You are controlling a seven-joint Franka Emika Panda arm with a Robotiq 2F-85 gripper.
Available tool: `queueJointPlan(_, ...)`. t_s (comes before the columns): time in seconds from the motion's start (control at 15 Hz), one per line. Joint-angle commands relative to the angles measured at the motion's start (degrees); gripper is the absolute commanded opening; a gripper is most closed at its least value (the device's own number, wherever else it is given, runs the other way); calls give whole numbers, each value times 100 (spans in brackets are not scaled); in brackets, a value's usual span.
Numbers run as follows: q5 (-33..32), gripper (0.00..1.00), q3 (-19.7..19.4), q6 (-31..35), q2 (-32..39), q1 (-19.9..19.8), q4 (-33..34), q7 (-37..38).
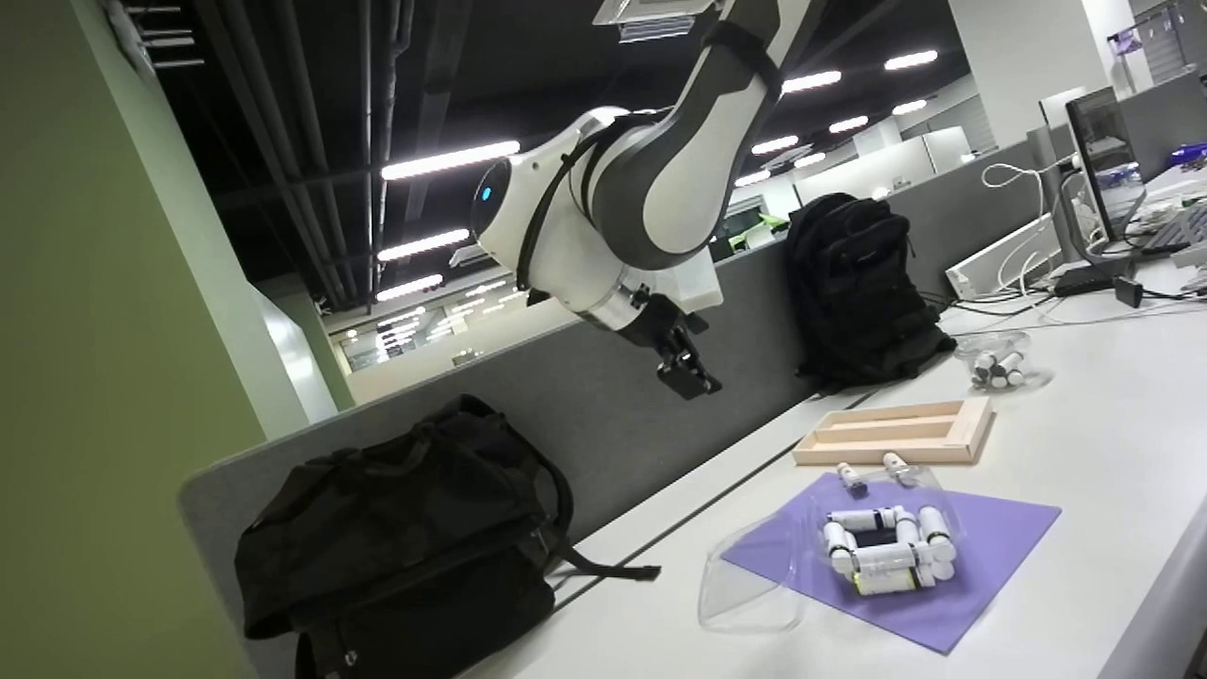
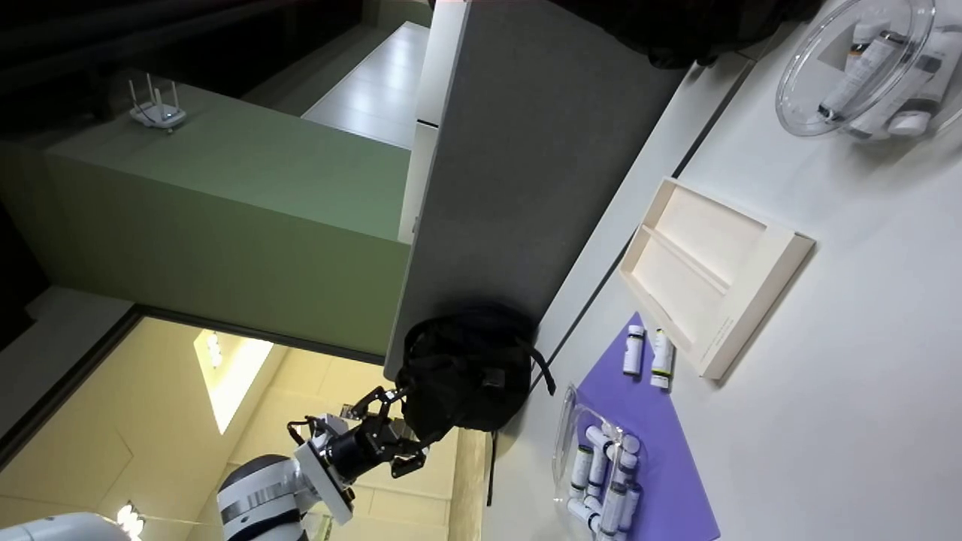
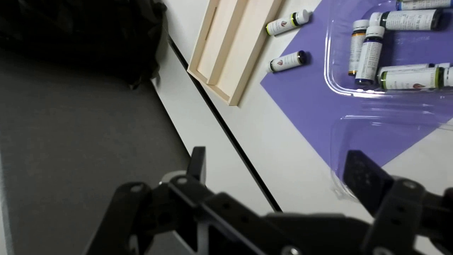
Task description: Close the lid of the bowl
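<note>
Claw (image 3: 277, 165) spread wide, nothing gripped; clear lid (image 3: 385, 140) open beside the squarish bowl (image 3: 338, 72) on the purple sheet (image 1: 1000, 542), so probably catch its outer edge from below, swing over slowly, press evenly, watch vials (image 3: 369, 60) don't block it.

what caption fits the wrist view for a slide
Open tool, nothing grasped; clear bowl of bottles uncovered, its lid open beside it.

2 bowls (image 3: 327, 60) (image 1: 995, 343), 2 bags (image 1: 405, 528) (image 1: 858, 292), 2 loose bottles (image 3: 287, 61) (image 3: 285, 23), 1 tray (image 1: 877, 455), 1 mat (image 1: 1004, 528).
</note>
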Motion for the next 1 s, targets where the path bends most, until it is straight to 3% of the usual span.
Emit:
queueJointPlan(0.0,65,100,-207,27,-18,192,9,-34)
queueJointPlan(0.33,80,100,-203,17,-221,167,-26,-64)
queueJointPlan(0.93,-849,100,-284,-59,1466,1078,1095,-713)
